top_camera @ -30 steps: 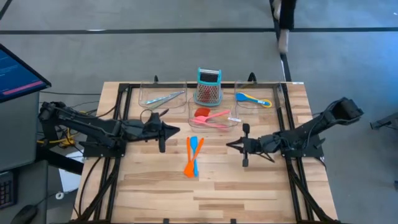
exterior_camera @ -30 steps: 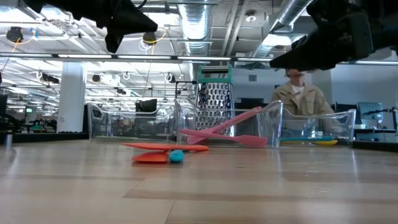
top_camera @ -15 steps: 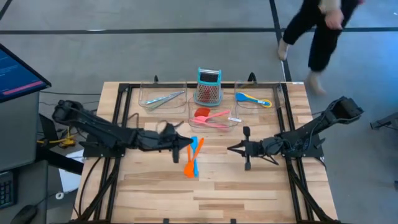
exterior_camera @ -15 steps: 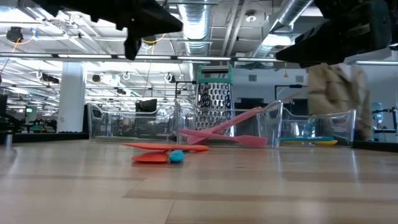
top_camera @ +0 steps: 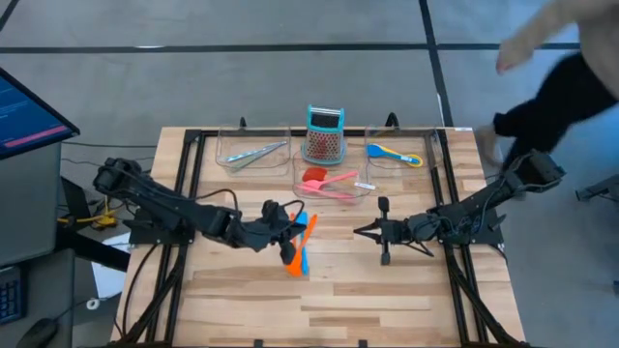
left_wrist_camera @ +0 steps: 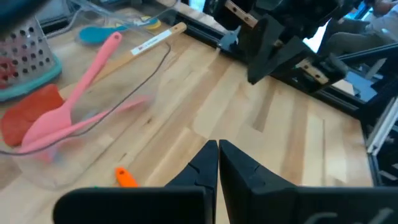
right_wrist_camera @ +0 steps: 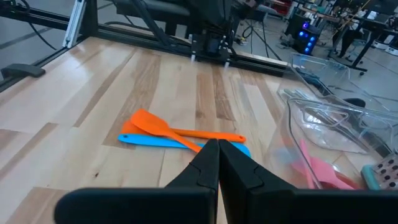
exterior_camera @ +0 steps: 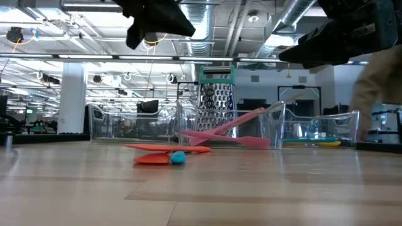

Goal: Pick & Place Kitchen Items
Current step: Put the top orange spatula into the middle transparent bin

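1. left gripper (top_camera: pixel 290 228), fingers pressed together, hangs over the orange spatula (top_camera: pixel 304 233) at frame centre.
2. orange spoon (top_camera: pixel 294 253) and blue spatula (top_camera: pixel 302 247) lie crossed on the table (top_camera: pixel 387 300), below the pink spatulas (top_camera: pixel 334 184).
3. right gripper (top_camera: pixel 360 230), centre-right, fingers together.

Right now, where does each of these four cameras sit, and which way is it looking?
High view: above the table, looking straight down; both arms show, left hand over the orange spatula, right hand waiting mid-table.
Low view: at tabletop height, looking level across at the clear trays and grater; arms show dark along the top.
Left wrist view: on the left arm, facing the pink utensils; its own shut fingers show.
Right wrist view: on the right arm, facing the orange and blue spatula; shut fingers show.
Shared: high, low and right wrist views all show the orange spatula.
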Robot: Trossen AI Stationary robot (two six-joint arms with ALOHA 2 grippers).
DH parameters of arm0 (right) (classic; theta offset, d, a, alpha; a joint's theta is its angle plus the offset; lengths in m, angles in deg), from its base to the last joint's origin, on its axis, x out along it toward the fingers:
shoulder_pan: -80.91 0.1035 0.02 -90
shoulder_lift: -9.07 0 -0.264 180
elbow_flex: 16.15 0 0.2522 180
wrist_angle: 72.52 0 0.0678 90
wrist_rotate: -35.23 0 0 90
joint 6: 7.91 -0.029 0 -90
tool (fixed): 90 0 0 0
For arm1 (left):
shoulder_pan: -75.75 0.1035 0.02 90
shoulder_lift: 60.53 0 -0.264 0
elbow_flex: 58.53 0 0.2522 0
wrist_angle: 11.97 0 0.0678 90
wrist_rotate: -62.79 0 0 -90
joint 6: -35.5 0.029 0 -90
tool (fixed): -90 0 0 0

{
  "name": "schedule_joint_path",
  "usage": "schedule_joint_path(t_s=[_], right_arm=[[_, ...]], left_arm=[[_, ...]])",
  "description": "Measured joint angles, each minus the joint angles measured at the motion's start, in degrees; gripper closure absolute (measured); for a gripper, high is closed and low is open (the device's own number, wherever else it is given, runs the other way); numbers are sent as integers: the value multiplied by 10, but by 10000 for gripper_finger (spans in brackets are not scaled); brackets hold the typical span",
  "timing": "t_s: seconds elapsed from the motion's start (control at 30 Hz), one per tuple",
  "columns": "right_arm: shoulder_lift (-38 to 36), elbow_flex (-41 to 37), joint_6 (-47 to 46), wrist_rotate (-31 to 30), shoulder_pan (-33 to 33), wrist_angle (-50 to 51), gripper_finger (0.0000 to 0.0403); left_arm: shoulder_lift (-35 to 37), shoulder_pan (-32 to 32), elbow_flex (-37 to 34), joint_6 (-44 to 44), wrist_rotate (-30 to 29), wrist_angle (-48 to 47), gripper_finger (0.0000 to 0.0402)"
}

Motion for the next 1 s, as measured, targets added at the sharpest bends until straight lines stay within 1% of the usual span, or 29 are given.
schedule_joint_path(t_s=[0.1,0.2,0.33,0.47,0.53,0.67,0.87,0.93,1.0], right_arm=[[0,0,0,0,0,0,403],[0,0,2,0,0,0,403],[0,0,4,0,0,4,403],[0,0,-1,0,0,9,403],[0,0,-6,0,0,11,403],[0,0,-9,0,-1,17,403],[1,0,-11,0,-7,22,403],[2,0,-11,0,-11,27,403],[2,0,-11,0,-15,31,403]], left_arm=[[0,-9,24,-22,-2,-36,399],[-14,-14,45,-23,-3,-40,400],[-66,-11,84,-24,7,-53,400],[-132,-1,133,-28,52,-81,400],[-159,7,162,-43,79,-113,400],[-203,33,201,-96,130,-211,400],[-244,73,246,-120,217,-301,400],[-252,87,258,-121,232,-318,400],[-254,97,269,-114,236,-344,400]])
